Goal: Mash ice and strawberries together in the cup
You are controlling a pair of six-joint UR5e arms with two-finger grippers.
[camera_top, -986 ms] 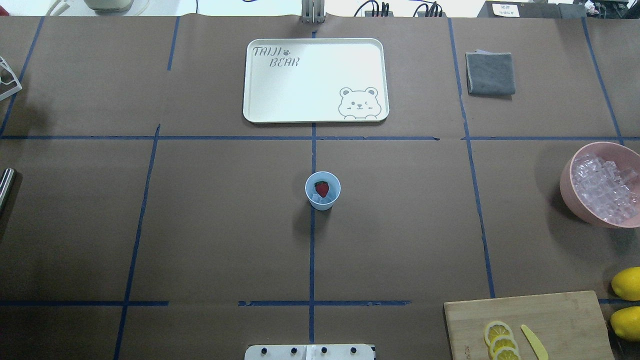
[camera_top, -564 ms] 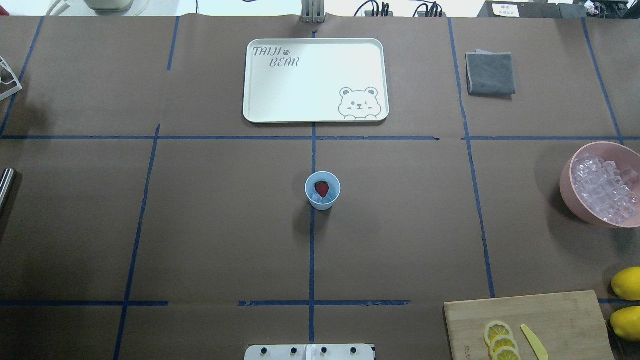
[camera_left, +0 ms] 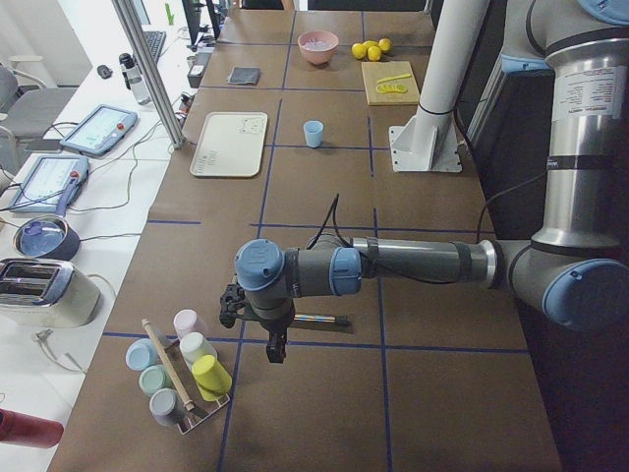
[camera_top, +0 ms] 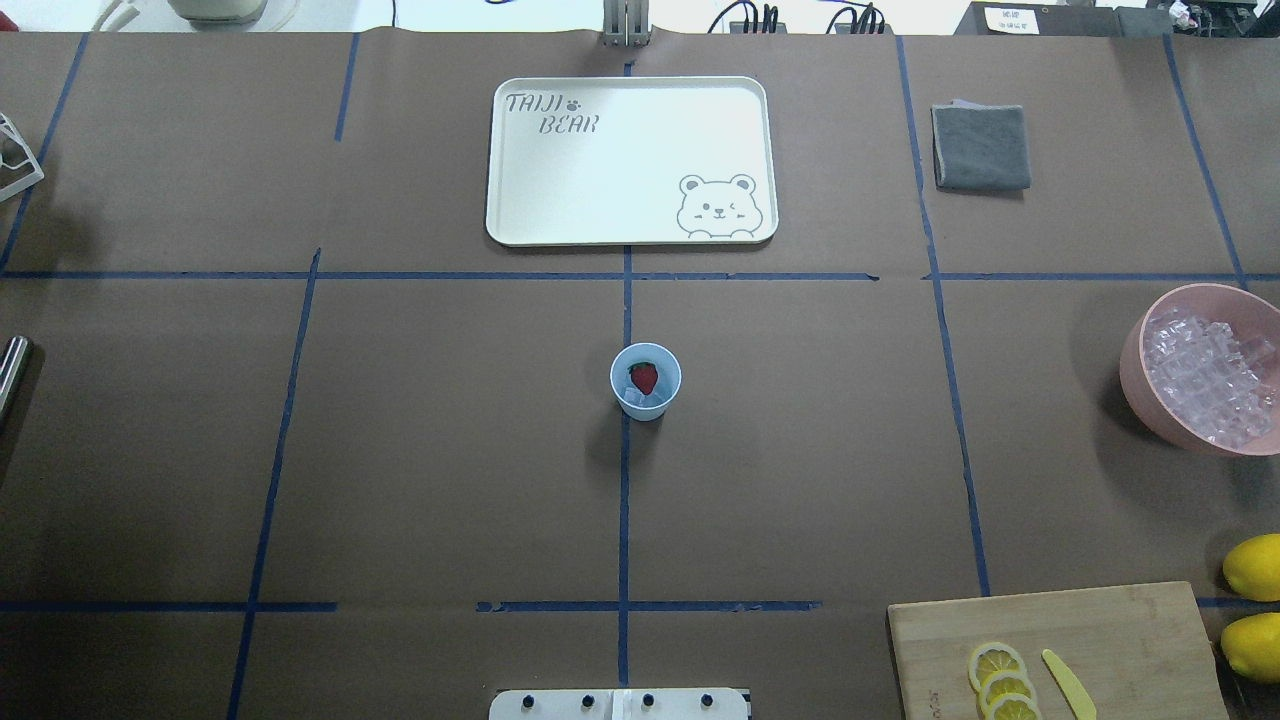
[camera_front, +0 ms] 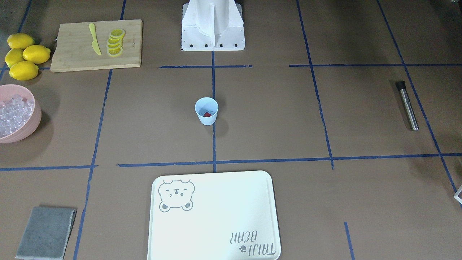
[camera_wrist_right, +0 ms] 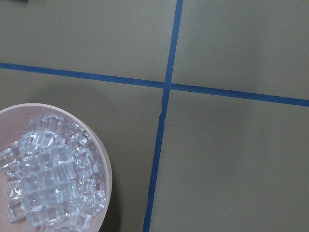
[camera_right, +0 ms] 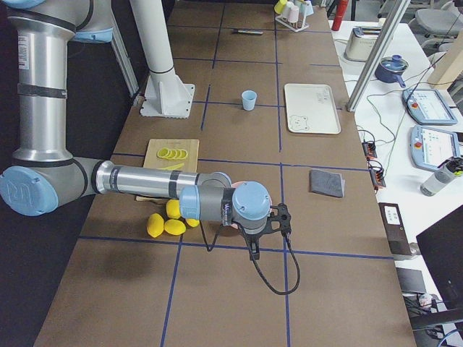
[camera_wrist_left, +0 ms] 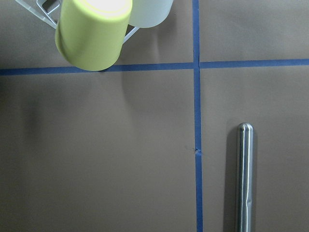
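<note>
The light blue cup (camera_top: 645,400) stands upright at the middle of the table, also seen in the front view (camera_front: 206,117). Inside it lie a red strawberry (camera_top: 645,378) and a few pieces of ice (camera_top: 634,398). No gripper shows in the overhead or front views. My left gripper (camera_left: 275,354) hangs far from the cup at the table's left end, over a metal rod (camera_wrist_left: 245,176); I cannot tell whether it is open. My right gripper (camera_right: 254,254) hangs at the right end beside the pink bowl of ice (camera_wrist_right: 48,183); its state is also unclear.
A white bear tray (camera_top: 630,160) lies beyond the cup, with a grey cloth (camera_top: 980,147) to its right. A cutting board (camera_top: 1060,650) with lemon slices and a yellow knife, and whole lemons (camera_front: 23,56), are at the near right. A rack of mugs (camera_left: 182,379) stands at the left end.
</note>
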